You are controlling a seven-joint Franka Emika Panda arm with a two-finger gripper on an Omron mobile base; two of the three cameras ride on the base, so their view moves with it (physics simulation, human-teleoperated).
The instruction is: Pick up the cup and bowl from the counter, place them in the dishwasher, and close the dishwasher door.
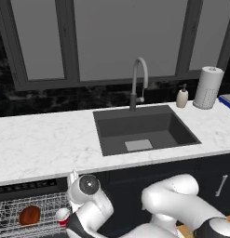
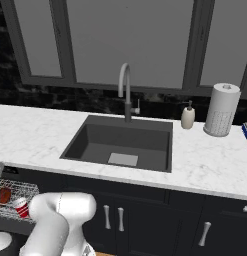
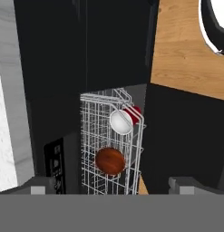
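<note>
My two-finger gripper (image 3: 111, 183) is released and holds nothing, because the small red cup (image 3: 127, 118) and reddish-brown bowl (image 3: 110, 161) lie in the white wire rack (image 3: 88, 136).

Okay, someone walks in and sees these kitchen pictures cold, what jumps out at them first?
Probably the white wire rack pulled out of the dishwasher below the counter, left of the dark sink, with the reddish-brown bowl and the red cup sitting side by side in it. Next, the big white arm bending low in front of it, its gripper open and empty, looking at the rack.
</note>
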